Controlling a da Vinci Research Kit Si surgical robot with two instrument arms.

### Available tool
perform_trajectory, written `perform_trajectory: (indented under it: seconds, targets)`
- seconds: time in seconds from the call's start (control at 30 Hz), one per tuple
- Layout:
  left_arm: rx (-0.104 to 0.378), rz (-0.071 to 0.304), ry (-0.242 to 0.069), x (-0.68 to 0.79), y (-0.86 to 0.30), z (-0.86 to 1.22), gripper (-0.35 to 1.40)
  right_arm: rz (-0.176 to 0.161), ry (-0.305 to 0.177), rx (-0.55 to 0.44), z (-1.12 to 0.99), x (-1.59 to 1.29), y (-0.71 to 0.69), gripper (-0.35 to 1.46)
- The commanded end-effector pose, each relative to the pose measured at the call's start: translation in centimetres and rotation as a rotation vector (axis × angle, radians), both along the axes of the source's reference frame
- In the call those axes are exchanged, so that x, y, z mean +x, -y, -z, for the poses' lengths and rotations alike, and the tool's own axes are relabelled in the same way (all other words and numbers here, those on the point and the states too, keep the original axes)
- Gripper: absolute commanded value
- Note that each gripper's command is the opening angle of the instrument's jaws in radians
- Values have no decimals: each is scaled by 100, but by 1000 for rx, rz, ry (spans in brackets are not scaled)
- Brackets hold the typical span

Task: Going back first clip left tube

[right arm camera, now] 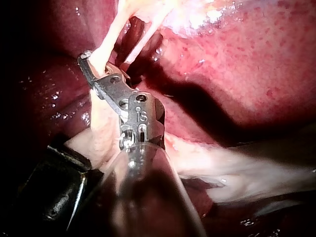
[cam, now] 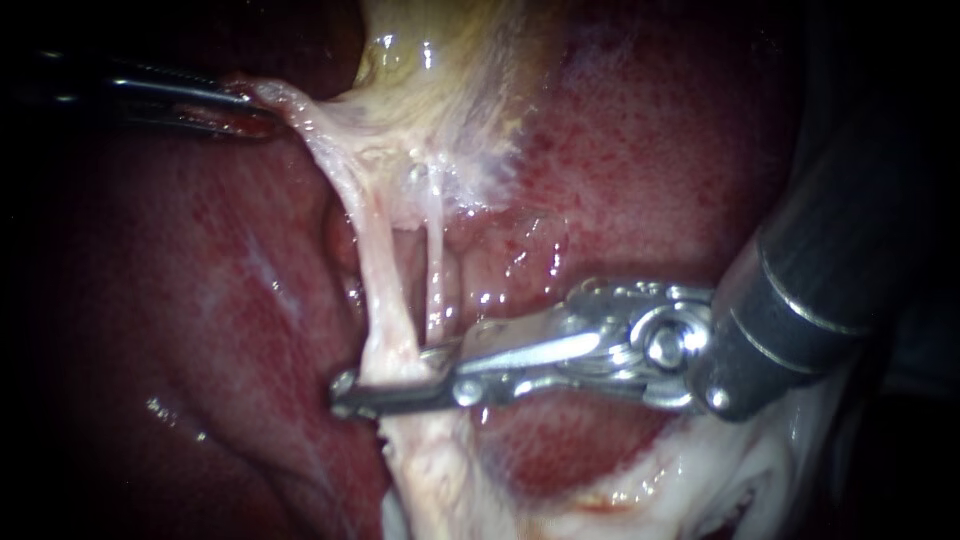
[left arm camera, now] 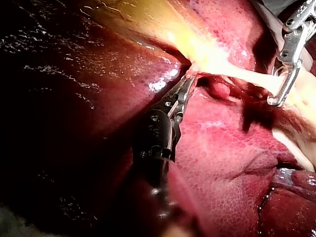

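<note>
I judged the step in hand to be the withdrawal from the left tube [cam: 375, 270] after clipping, with the backing-off not yet begun. My right instrument [cam: 385, 374] had its jaws closed narrowly across that tube low down, one jaw on each side of it. No clip could be told apart from the jaws. My left instrument [cam: 255, 110] gripped the pale tissue [cam: 330, 125] below the gallbladder [cam: 450, 50] and held it taut toward the upper left. The next move, in my judgement, called for parting the jaws fully, then drawing straight back along the shaft, to the right. Open room lay that way over the liver [cam: 650, 160]. The thin right tube [cam: 437, 265] stood just beside the upper jaw, and the lower jaw's tip projected past the left tube; either could snag.
</note>
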State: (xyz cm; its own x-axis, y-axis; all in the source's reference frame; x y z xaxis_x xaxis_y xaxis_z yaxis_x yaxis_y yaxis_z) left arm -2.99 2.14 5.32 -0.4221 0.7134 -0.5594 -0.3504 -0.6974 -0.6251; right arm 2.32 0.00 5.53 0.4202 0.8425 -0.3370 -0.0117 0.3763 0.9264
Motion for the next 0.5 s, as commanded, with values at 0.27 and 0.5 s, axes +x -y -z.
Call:
perform_trajectory:
  seconds: [0.27,0.5]
  targets:
    - [0,1,-1,0,0,1,-35,-9,6,-37,-36,16,10,41]
    - [0,0,0,1,1,2,-35,-101,26,-222,-61,9,3,50]
